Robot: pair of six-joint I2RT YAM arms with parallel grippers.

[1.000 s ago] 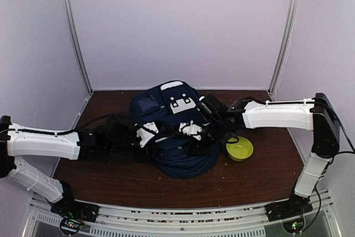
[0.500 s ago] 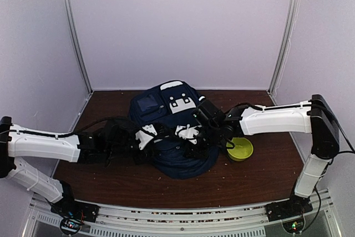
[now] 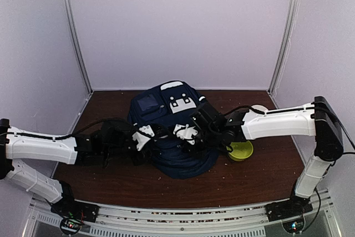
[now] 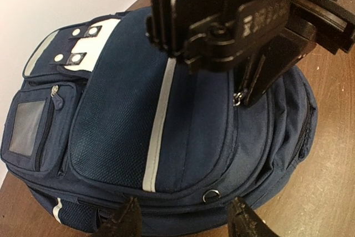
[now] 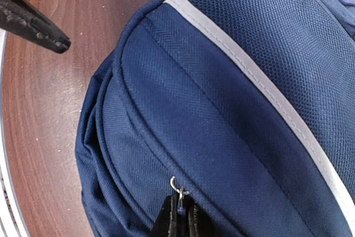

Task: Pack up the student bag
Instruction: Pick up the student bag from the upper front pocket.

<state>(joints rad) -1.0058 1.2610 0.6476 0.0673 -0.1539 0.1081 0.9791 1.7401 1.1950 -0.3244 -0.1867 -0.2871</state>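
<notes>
The student bag (image 3: 183, 162) was laid at frame centre on the table (image 3: 111, 176), its zipper pull (image 5: 178, 195) pinched by the clenched right gripper (image 5: 180, 217) for sliding, with the left gripper (image 4: 183, 220) spread apart at its lower edge, apparently for bracing.

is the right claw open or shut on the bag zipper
Shut: the right claw pinches the zipper pull on the student bag, its fingertips pressed together around it.

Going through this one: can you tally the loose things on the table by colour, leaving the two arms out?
Navy blue: 1, the student bag
Yellow-green: 1, the bowl
White: 1, an item partly hidden behind the right arm
Total: 3
</notes>
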